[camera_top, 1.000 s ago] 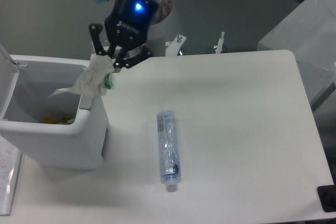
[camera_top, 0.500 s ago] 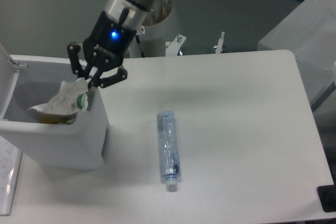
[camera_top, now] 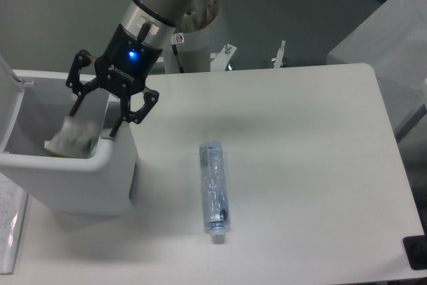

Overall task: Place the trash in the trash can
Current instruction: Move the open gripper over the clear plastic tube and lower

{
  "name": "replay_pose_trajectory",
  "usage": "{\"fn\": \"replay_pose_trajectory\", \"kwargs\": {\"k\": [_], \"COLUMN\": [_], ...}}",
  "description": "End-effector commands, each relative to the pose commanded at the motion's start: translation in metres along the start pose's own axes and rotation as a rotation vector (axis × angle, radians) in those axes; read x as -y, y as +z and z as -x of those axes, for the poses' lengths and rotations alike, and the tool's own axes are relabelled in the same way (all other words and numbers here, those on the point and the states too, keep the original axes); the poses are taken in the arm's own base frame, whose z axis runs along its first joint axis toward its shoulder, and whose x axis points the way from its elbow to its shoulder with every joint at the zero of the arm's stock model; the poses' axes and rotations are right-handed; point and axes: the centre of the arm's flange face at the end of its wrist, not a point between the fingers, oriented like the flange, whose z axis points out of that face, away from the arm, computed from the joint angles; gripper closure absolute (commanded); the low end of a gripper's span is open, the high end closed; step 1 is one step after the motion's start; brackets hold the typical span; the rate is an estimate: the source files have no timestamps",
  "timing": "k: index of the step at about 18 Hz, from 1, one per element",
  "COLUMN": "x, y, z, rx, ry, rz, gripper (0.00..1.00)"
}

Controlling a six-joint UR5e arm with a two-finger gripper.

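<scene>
Your gripper (camera_top: pixel 95 115) hangs over the right-hand rim of the trash can (camera_top: pixel 87 165), at about 10 o'clock from the table's middle, with a blue light lit on its body. Its fingers (camera_top: pixel 127 117) are spread wide and grip nothing; one finger is over the bin's right rim, the other over the opening. The wrapper (camera_top: pixel 72 136) is falling into the bin, just below and between the spread fingers, toward 7 o'clock of the gripper; whether it touches the left finger cannot be told from this view. A trace of green shows on its right edge. Something yellowish lies under it on the bin floor, too dim to name. The bin's lid (camera_top: pixel 7 70) stands open at its left side. The bottle (camera_top: pixel 214 187) lies flat on the white table (camera_top: pixel 313 165), well apart from the gripper, at about 4 o'clock of it, with its white cap pointing toward 6 o'clock, the near edge.
</scene>
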Motion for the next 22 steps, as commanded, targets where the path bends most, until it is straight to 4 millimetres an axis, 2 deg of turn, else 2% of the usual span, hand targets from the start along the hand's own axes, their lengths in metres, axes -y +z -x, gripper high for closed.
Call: {"fn": "replay_pose_trajectory", "kwargs": {"k": [2,4,7,9,11,13,15,18,19,22], "x": [0.01,0.016,0.021,0.017,0.018,0.024,0.028,0.02,0.023,0.021], "y": [-0.008,-0.019,-0.013,-0.011,-0.019,-0.02,-0.003,0.038,0.051,0.082], "z": [0.002,0.016,0.042,0.069,0.094,0.129,0.167,0.227,0.244,0.282], "rx": [0.011,0.061,0.167,0.258,0.355,0.387,0.408,0.493,0.502,0.491], "ry": [0.007,0.0,-0.012,-0.043,-0.075,-0.127,-0.198,-0.262,-0.266,-0.284], "rz": [-0.016,-0.027,0.017,0.06,0.083,0.093,0.116,0.231,0.248,0.286], "gripper": [0.0,0.0,0.0,0.0,0.0,0.0,0.0,0.0,0.0,0.0]}}
